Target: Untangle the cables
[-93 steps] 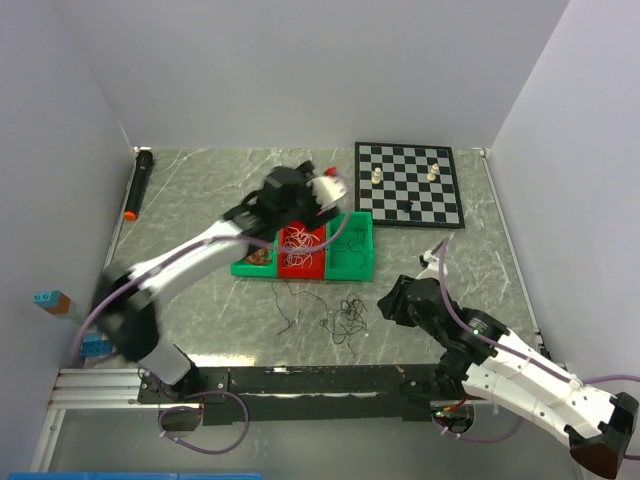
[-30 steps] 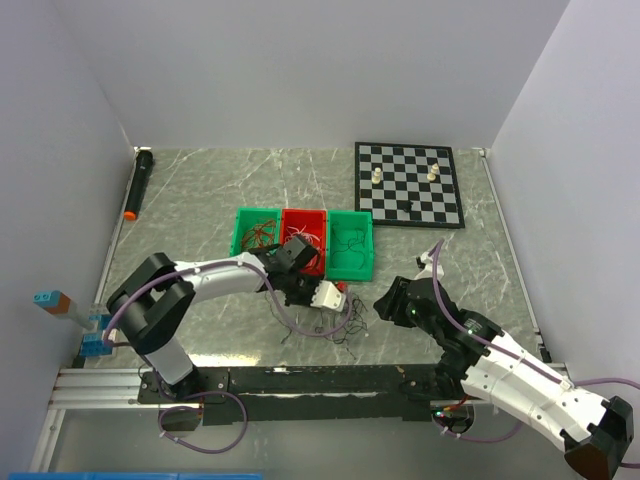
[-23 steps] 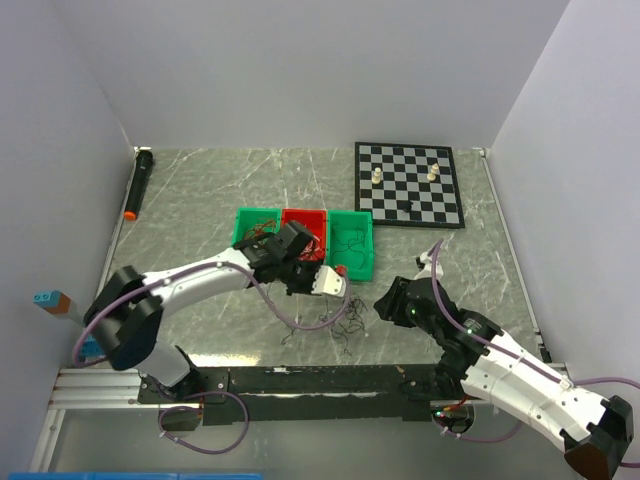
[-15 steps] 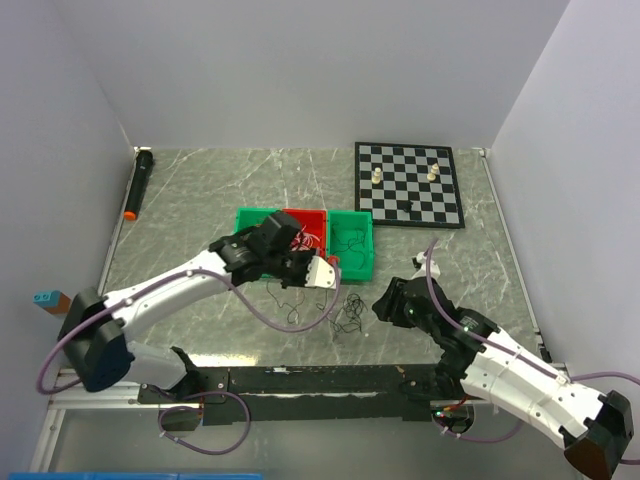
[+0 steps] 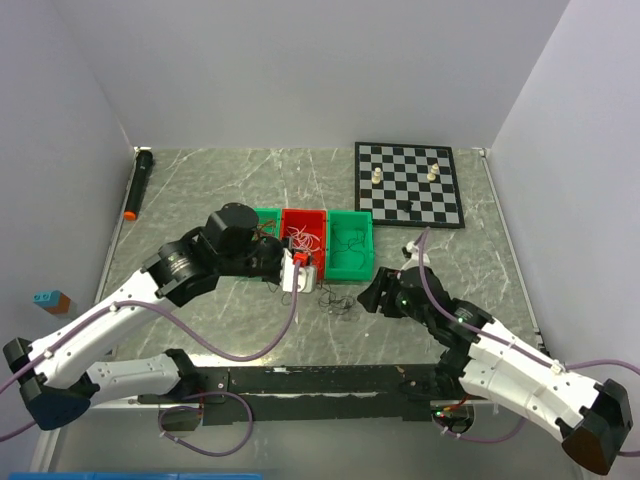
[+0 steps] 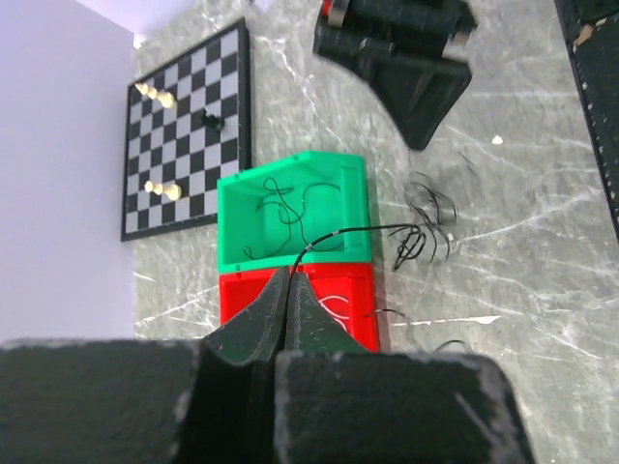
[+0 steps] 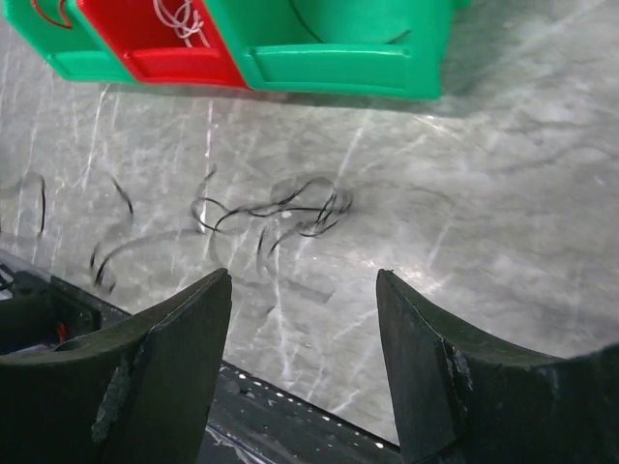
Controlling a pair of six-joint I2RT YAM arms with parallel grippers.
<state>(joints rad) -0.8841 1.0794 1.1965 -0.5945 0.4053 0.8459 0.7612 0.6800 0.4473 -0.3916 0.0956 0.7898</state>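
My left gripper (image 5: 297,272) (image 6: 289,274) hangs over the front of the red bin (image 5: 305,240), shut on one thin black cable (image 6: 358,230) that trails right to a loose black tangle (image 6: 427,205) on the table. That tangle (image 5: 338,300) (image 7: 276,208) lies between both grippers. My right gripper (image 5: 375,295) (image 7: 302,280) stands open just right of it, nothing between its fingers. White cables (image 7: 174,14) lie in the red bin, black ones in the right green bin (image 5: 350,245), red-brown ones (image 7: 48,12) in the left green bin (image 5: 266,220).
A chessboard (image 5: 408,185) with a few pieces lies at the back right. A black marker with an orange tip (image 5: 138,185) lies along the left wall. The black mounting rail (image 5: 300,380) runs along the near edge. A blue block (image 5: 45,298) sits outside the table at left.
My left gripper has lifted from the table and swung back toward the bins, drawing a black cable with it. My right gripper has opened wider and edged toward the tangle.
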